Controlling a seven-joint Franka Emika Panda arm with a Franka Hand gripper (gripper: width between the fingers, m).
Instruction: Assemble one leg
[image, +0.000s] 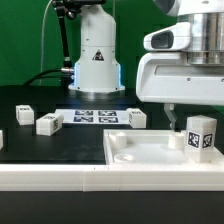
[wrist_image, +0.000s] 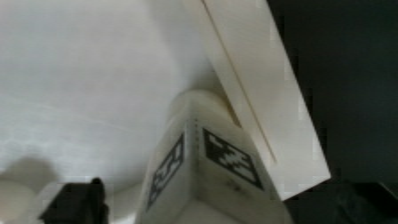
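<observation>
A leg (image: 201, 136), a small white block with square tags, stands upright on the far right part of the white panel (image: 140, 152). My gripper (image: 190, 123) hangs over it from above. One finger (image: 170, 118) shows a little apart from the leg on the exterior view's left; the other is hidden. In the wrist view the leg (wrist_image: 222, 165) stands between the jaws of the gripper (wrist_image: 214, 208). A dark finger (wrist_image: 71, 203) stands clear of it with a gap, over the panel (wrist_image: 89, 80). The gripper looks open.
Three more legs (image: 22, 113) (image: 48, 124) (image: 137, 118) lie on the black table behind the panel. Another white part (image: 1, 140) is cut off at the exterior view's left edge. The marker board (image: 95, 116) lies before the robot base (image: 95, 60).
</observation>
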